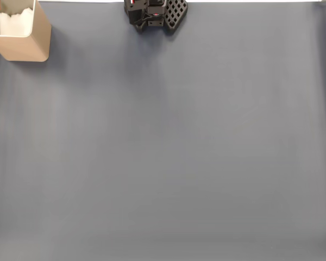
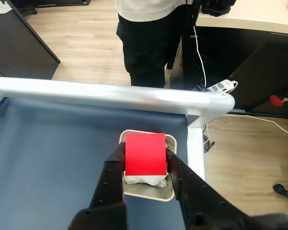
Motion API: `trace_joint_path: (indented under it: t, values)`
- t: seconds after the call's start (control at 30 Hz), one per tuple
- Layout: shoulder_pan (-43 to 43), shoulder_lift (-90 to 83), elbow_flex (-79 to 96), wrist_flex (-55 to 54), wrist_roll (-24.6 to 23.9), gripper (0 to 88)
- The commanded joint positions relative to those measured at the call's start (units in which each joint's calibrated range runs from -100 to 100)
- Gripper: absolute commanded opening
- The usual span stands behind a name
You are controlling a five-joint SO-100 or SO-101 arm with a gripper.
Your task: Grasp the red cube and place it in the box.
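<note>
- Between the two black fingers of the gripper (image 2: 145, 163), the red cube (image 2: 145, 154) is pinched, as seen in the wrist view.
- Directly below the held cube, the open-topped box (image 2: 172, 191) with its white lining is seen, near the table's corner rail (image 2: 110, 93).
- At the fixed view's top left, the box (image 1: 32, 46) stands.
- Release straight down is judged the remaining move.
- Beyond the rail, a person's legs (image 2: 149, 43) are visible.

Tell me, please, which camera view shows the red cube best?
The wrist view: the red cube faces the camera, large and sharp, clamped between the gripper fingers above the box. The fixed view shows the box at its top-left corner, with just a sliver of red at the frame's edge.
</note>
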Motion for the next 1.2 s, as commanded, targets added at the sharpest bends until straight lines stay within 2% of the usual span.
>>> trace_joint_path:
  t: [0.0,1.17]
  values:
    - [0.96,-1.96,-0.09,-1.71,-0.2,0.7]
    - [-0.1,-7.5,4.56,-2.45,0.59,1.4]
